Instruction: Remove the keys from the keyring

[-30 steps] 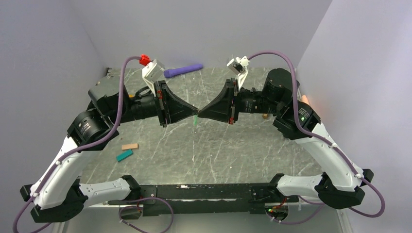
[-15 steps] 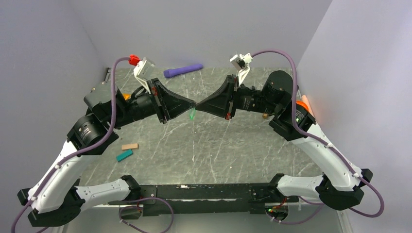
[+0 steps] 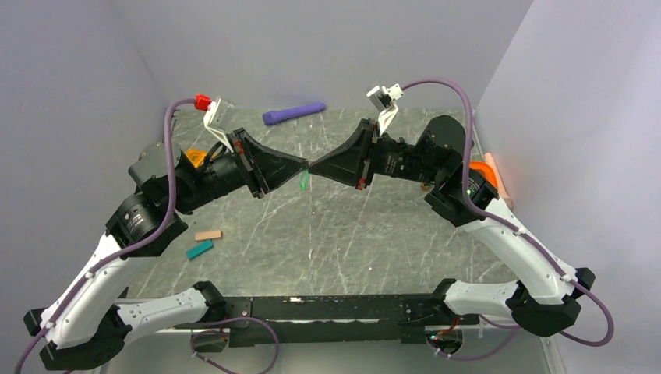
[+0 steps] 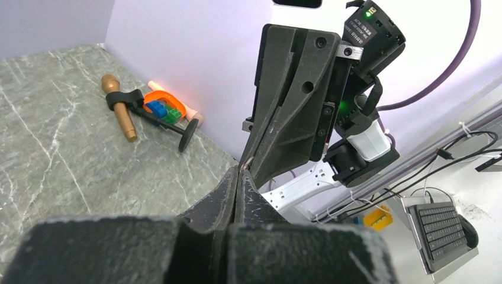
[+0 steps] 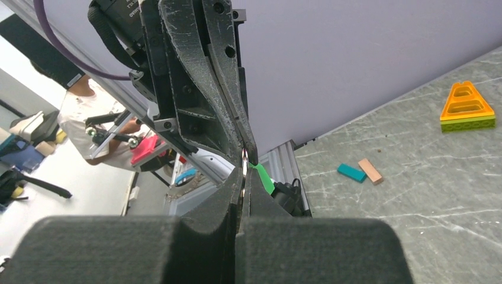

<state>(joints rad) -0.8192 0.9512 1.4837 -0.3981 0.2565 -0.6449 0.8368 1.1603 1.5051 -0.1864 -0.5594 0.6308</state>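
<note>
Left gripper (image 3: 305,165) and right gripper (image 3: 312,166) are both pinched closed, tips touching in mid-air over the table (image 3: 374,249). Keys (image 3: 303,181) dangle at 6 o'clock from the junction; cannot tell which jaws hold them. Bare slab beneath. Tan block (image 3: 208,234) and teal block (image 3: 199,249) lie at 8 o'clock, close together. Since a second ago the junction has shifted toward 11 o'clock, keys with it.

Table (image 3: 351,234) = grey marble w/ white veins; left gripper (image 3: 305,164) & right gripper (image 3: 313,166) matte black, tiny keys (image 3: 303,180) bright green. Arms (image 3: 514,238) white + black, cables (image 3: 461,100) purple. Cylinder (image 3: 294,114) at 12 o'clock purple; at 8 o'clock tan block (image 3: 208,234) & teal block (image 3: 199,249); triangle toy (image 5: 467,106) at 10 o'clock orange over lime.
</note>
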